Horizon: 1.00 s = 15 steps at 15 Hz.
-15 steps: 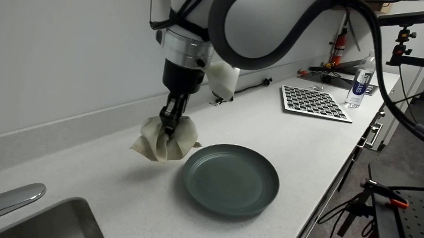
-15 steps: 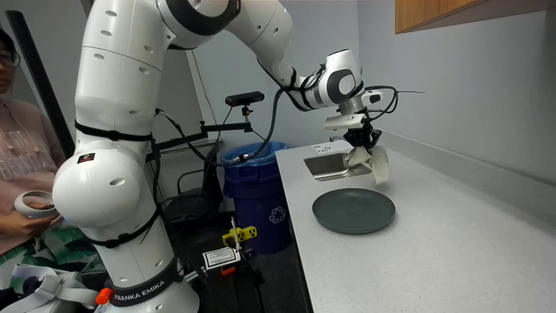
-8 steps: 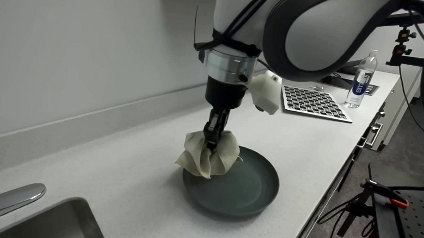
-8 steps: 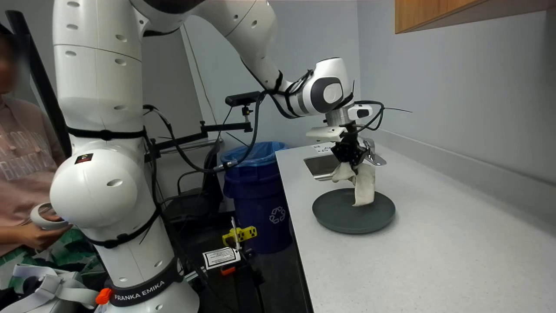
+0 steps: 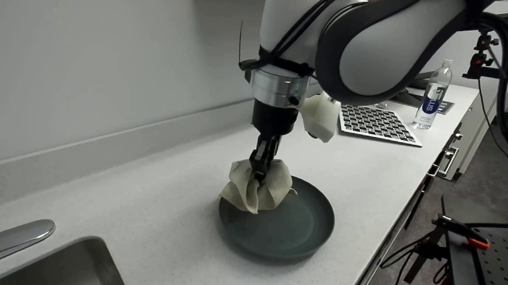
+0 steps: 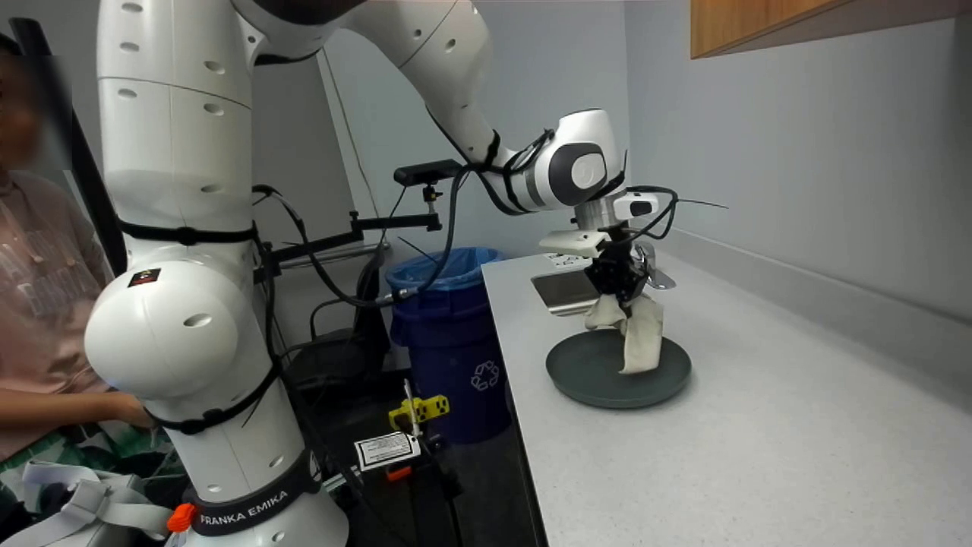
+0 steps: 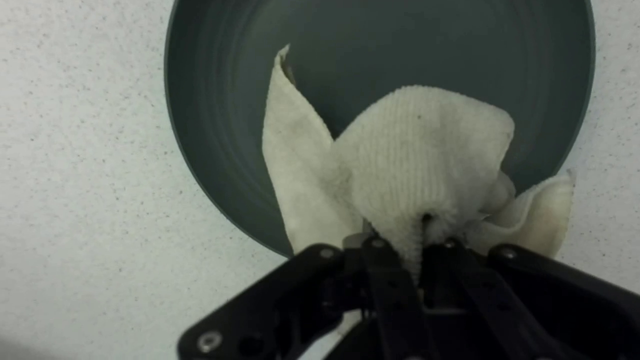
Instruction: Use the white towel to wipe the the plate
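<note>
The plate [image 5: 297, 229], round and dark grey-green, lies flat on the counter in both exterior views. Folds of the cream-white towel [image 5: 251, 188] hang over the plate's wall-side part, bunched at the top and loose below. My gripper [image 5: 259, 178] points down above that part, its jaws shut on the gathered middle of the towel. In the wrist view the towel [image 7: 400, 150] fans out ahead of the fingers [image 7: 395, 300] and covers part of the plate [image 7: 240, 125]. One corner reaches past the rim. Whether the lower folds touch the plate, I cannot tell.
A sink [image 5: 70, 265] and its tap [image 5: 14, 238] are set in the counter [image 6: 759, 456] near the plate. Farther along lie a checkered board [image 5: 374, 123] and a water bottle [image 5: 433, 98]. The wall [image 5: 109, 63] runs along the counter's back.
My gripper has carried the towel from beside the plate to above it, and lower. Over the last half second it has shifted only a little, slightly down and further over the plate.
</note>
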Motion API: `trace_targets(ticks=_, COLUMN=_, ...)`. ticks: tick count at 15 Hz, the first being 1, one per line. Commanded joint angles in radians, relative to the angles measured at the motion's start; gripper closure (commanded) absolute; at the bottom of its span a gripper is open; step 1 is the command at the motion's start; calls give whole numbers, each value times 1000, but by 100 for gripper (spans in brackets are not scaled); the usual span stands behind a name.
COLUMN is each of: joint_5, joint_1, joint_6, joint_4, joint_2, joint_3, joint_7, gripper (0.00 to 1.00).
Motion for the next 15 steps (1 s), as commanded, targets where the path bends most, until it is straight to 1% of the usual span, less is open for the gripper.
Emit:
trace_targets(ticks=1, joint_5=-10, joint_1=-8, joint_6=-22, joint_4=86, joint_2=83, joint_3=4, joint_7=-22, gripper=97)
trace_targets(ticks=4, joint_5=-5, joint_1=-8, joint_6=-4, joint_4=117, joint_2=136, joint_3=6, joint_7=-42, gripper=97)
trace_targets(ticks=8, joint_5=15, joint_1=-16, joint_6=8, joint_4=130, joint_2=168, joint_3=13, joint_7=-69, gripper=97)
trace_targets(ticks=11, joint_5=41, joint_1=-27, joint_6=4, joint_4=117, joint_2=152, joint_3=36, joint_7=-107, gripper=97)
trace_targets(ticks=15, joint_5=96, joint_1=-50, joint_6=-14, joint_4=67, joint_2=105, joint_3=85, joint_7=-202, gripper=97)
